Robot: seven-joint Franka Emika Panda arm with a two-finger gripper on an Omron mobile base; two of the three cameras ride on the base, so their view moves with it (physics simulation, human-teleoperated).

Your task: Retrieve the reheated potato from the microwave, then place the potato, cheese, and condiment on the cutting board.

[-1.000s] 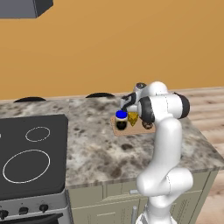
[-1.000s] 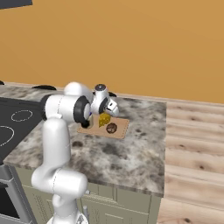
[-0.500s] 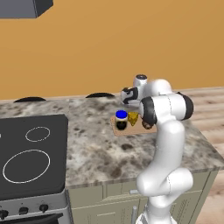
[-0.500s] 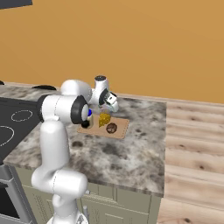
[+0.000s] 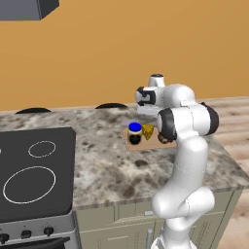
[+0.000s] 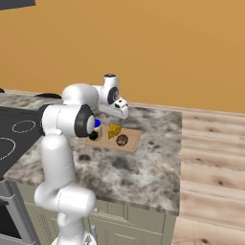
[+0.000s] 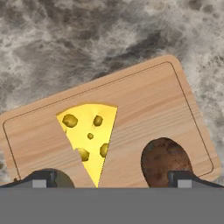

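Granite counter (image 5: 97,165) carries the cutting board (image 7: 144,105) with all 3 items — potato (image 7: 165,159), cheese (image 7: 89,133), condiment (image 5: 134,133). Your gripper (image 6: 119,108) hangs above, jaws wide, empty — a careless sweep low could knock the jar off.

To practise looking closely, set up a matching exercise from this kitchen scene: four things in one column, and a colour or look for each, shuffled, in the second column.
Things:
1. cheese
2. potato
3. condiment jar
4. cutting board

Looks:
A. dark with a bright blue lid
B. flat light-brown wood
C. yellow wedge with holes
D. dark-brown mottled lump

Pairs: 1-C, 2-D, 3-A, 4-B
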